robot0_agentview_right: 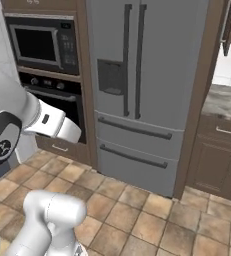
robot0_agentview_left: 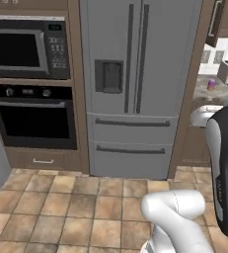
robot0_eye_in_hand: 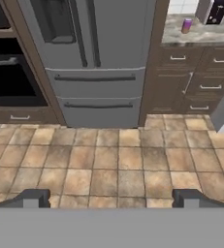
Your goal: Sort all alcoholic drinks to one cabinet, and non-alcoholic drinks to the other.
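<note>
Purple can (robot0_eye_in_hand: 186,25) stands on the counter beside the fridge (robot0_eye_in_hand: 91,58); your hand (robot0_eye_in_hand: 111,197) hangs released, empty, well apart. Approach carelessly and you risk toppling it.

A purple can (robot0_eye_in_hand: 186,25) and toaster (robot0_eye_in_hand: 212,10) stand on the counter (robot0_eye_in_hand: 200,35).

Purple can (robot0_agentview_left: 211,84) on counter (robot0_agentview_left: 204,94)
</note>
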